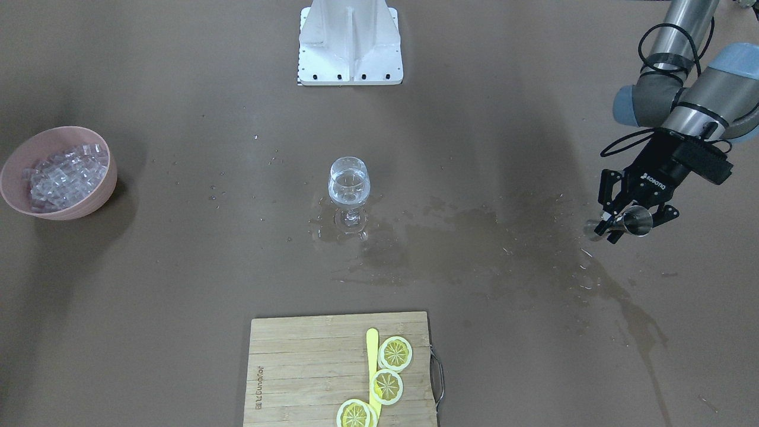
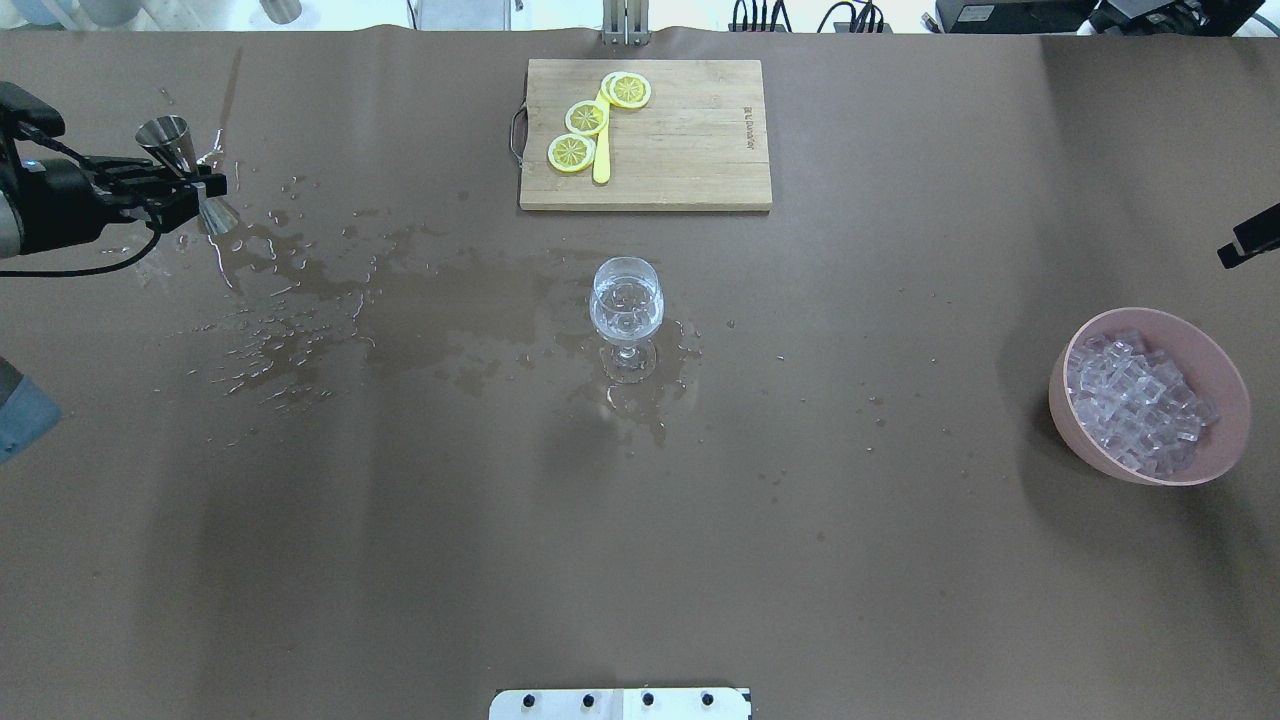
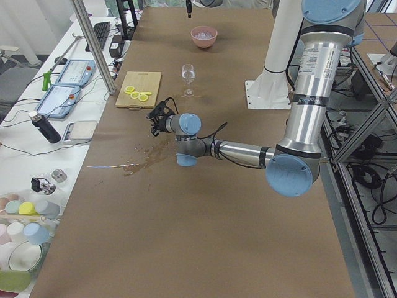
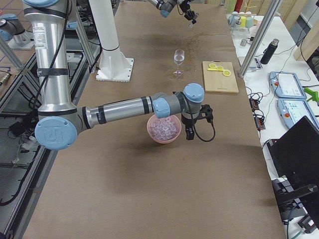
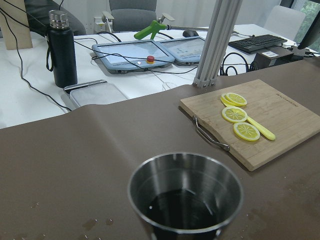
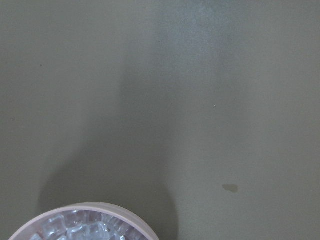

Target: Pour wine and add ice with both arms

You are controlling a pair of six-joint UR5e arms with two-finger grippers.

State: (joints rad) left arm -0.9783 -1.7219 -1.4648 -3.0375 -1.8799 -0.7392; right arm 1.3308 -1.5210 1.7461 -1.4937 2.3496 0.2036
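Observation:
The wine glass [image 1: 349, 188] stands upright at the table's middle and holds clear liquid, with what look like clear cubes in it [image 2: 627, 303]. My left gripper [image 1: 614, 222] is far off at the table's left end, shut on a steel jigger [image 2: 168, 137]. The left wrist view shows a little liquid in the jigger's cup [image 5: 185, 196]. The ice [image 1: 66, 173] fills a pink bowl [image 2: 1226, 378] at the opposite end. My right gripper hangs just beyond that bowl; only a black tip [image 2: 1250, 238] shows overhead, but the gripper is open.
Spilled liquid [image 2: 330, 300] wets the table from the jigger to the glass foot. A wooden cutting board [image 1: 296, 367] with lemon slices [image 1: 386, 386] and a yellow stick lies at the operators' side. The white base block [image 1: 350, 41] stands at the robot's side.

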